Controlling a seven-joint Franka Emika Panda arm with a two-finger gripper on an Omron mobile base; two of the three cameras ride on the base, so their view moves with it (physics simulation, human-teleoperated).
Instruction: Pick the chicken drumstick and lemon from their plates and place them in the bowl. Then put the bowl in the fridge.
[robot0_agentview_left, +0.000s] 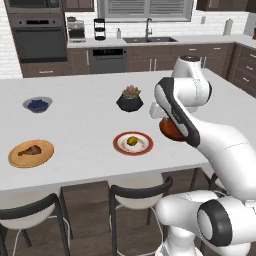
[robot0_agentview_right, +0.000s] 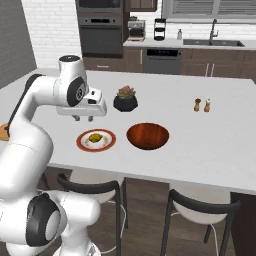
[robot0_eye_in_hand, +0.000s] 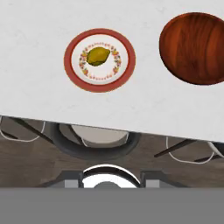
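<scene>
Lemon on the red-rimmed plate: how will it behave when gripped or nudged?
The lemon looks rounded with tapered ends, so it will probably roll or pivot if nudged off-centre. Its skin looks smooth, so it may slip between narrow fingers. The red-rimmed plate looks nearly flat, so its rim may not stop a roll.

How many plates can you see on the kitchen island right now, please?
2: the orange-tan plate holding the chicken drumstick at the island's front left, and the red-rimmed white plate holding the lemon beside the reddish-brown bowl.
</scene>
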